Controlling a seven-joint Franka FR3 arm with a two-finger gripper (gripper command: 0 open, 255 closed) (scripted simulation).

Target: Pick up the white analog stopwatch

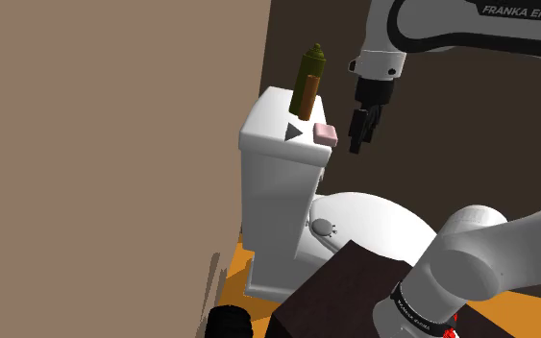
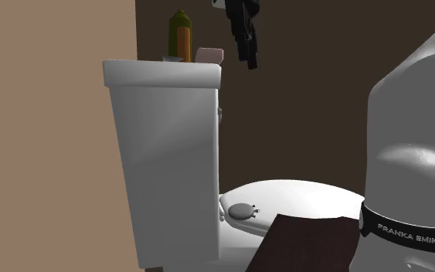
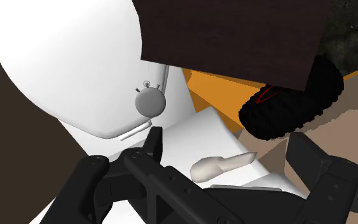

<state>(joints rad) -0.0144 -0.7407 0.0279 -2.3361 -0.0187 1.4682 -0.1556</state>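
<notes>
The stopwatch point(image 1: 325, 228) is pale grey-white against a plain white toilet lid point(image 1: 374, 216). The tank point(image 1: 276, 163) is white too. The bottle point(image 1: 308, 82) is olive green with an orange-brown lower half. Below it is a small black triangle point(image 1: 293, 132), and at the triangle's three o'clock a pale pink block point(image 1: 326, 133). The pincer point(image 1: 357, 146) is all black. The arm point(image 1: 489, 254) is white, with a dark band lettered in white. The stand point(image 1: 340, 288) is dark maroon-brown, the floor point(image 1: 230, 278) orange, one wall point(image 1: 95, 144) tan, the other wall point(image 1: 431, 163) dark brown.

Dim, even light, perhaps from above.
</notes>
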